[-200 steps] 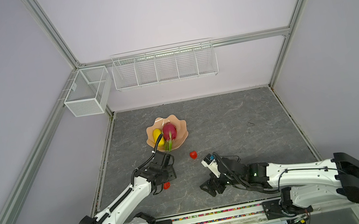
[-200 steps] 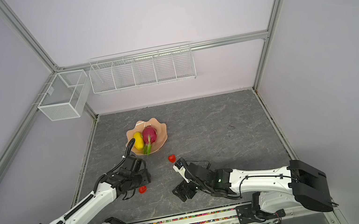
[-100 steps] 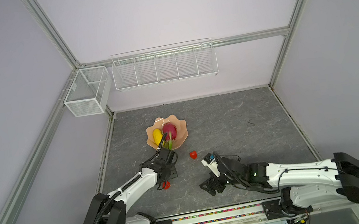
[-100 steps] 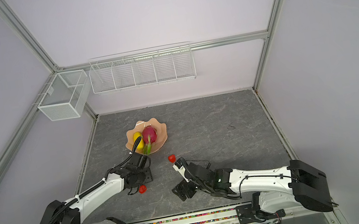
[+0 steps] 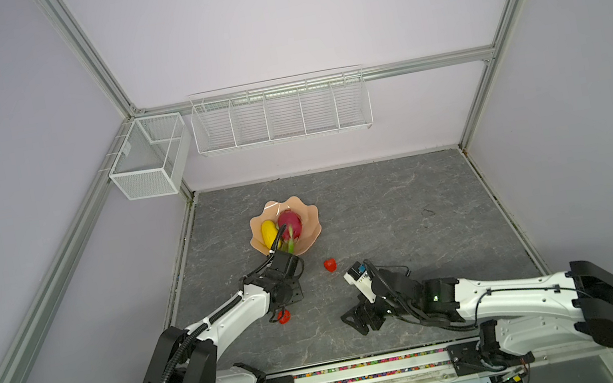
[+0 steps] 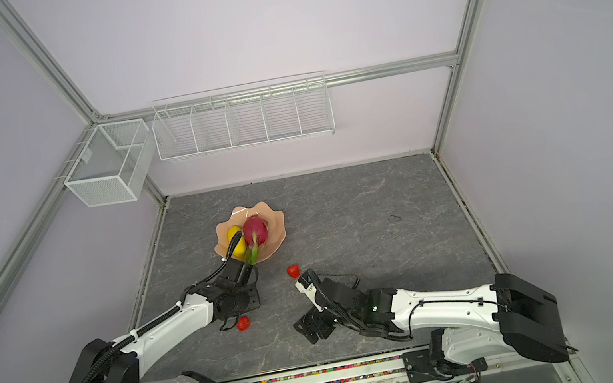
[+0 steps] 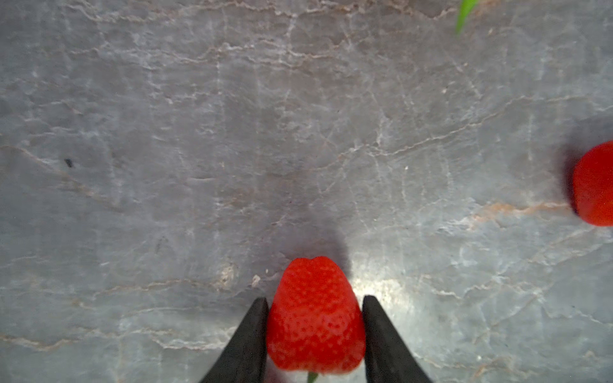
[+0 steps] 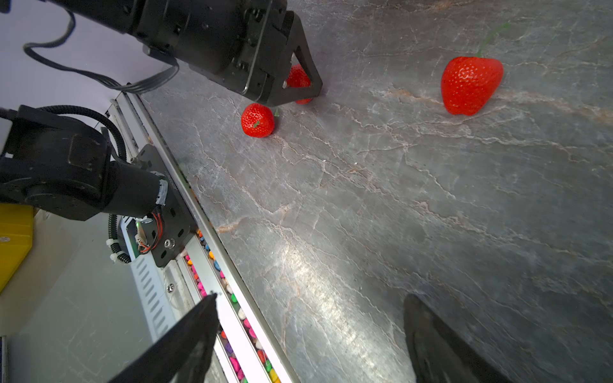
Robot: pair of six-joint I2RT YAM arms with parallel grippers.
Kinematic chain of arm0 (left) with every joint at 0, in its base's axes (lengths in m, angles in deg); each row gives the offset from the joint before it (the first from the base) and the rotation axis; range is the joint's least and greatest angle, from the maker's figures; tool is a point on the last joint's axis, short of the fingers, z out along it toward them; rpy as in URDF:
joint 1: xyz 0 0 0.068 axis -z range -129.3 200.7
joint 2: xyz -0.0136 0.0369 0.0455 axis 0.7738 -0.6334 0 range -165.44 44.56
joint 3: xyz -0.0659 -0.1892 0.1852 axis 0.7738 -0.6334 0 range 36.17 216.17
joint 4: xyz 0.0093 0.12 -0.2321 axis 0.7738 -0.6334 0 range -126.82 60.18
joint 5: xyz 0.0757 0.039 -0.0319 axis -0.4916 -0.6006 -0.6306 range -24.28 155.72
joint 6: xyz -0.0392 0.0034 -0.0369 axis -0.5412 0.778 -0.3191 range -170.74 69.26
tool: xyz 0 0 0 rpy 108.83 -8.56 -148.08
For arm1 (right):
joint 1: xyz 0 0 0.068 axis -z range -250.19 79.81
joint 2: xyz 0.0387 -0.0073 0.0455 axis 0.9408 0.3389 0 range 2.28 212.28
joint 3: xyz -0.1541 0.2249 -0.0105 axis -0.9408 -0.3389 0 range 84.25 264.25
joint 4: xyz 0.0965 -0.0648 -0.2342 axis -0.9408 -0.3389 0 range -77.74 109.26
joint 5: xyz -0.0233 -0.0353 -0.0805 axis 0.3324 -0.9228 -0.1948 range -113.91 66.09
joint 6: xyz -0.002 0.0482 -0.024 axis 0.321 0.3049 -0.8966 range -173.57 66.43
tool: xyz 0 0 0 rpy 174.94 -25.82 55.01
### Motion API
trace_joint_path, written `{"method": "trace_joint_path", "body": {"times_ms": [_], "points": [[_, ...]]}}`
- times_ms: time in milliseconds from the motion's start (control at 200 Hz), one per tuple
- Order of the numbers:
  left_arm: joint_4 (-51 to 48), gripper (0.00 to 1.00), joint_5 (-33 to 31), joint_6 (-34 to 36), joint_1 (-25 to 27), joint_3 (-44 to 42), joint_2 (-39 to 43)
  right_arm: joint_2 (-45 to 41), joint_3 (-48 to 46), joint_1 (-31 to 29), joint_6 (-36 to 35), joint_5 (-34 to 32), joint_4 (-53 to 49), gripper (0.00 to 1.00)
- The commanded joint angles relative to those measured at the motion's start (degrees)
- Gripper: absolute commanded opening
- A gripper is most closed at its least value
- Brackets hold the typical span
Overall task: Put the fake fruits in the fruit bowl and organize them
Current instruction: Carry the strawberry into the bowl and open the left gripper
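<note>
My left gripper (image 7: 315,300) is shut on a red strawberry (image 7: 315,315) resting on the grey table; in the right wrist view this strawberry (image 8: 298,78) shows between its fingers. In both top views the left gripper (image 5: 290,292) (image 6: 247,299) hides it. A second strawberry (image 5: 283,317) (image 8: 258,120) lies just beside that gripper. A third strawberry (image 5: 330,265) (image 8: 471,84) lies between the arms. The peach fruit bowl (image 5: 311,217) (image 6: 278,220) holds the magenta dragon fruit (image 5: 290,222) and the yellow fruit (image 5: 268,231). My right gripper (image 8: 311,296) (image 5: 361,316) stands open and empty near the front edge.
Two white wire baskets hang on the back walls, a long one (image 5: 280,110) and a small mesh one (image 5: 148,160). A rail with coloured pebbles (image 5: 368,367) runs along the table's front edge. The left arm's base (image 8: 66,172) stands at the front left, by the rail.
The left arm has stretched a little toward the bowl and its jaws have closed on a strawberry. The right arm and the two loose strawberries have not moved.
</note>
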Motion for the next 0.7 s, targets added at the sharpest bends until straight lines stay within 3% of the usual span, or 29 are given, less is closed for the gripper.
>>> {"method": "trace_joint_path", "body": {"times_ms": [0,285,420,695], "points": [[-1.4,0.39,0.5,0.2,0.3,3.2,1.7,-0.8,0.8,-0.1,0.3,-0.5,0.1,0.89],[-3.4,0.39,6.5,4.6,0.5,19.1,-1.5,-8.3,-0.7,10.0,-0.5,2.2,-5.3,0.89],[-6.0,0.39,5.5,7.9,0.8,31.7,-10.9,-12.1,0.3,13.9,-2.5,3.4,-9.1,0.89],[-13.1,0.39,-1.3,12.9,0.8,58.3,-33.5,-15.1,0.2,15.8,-3.1,3.6,-12.3,0.89]]}}
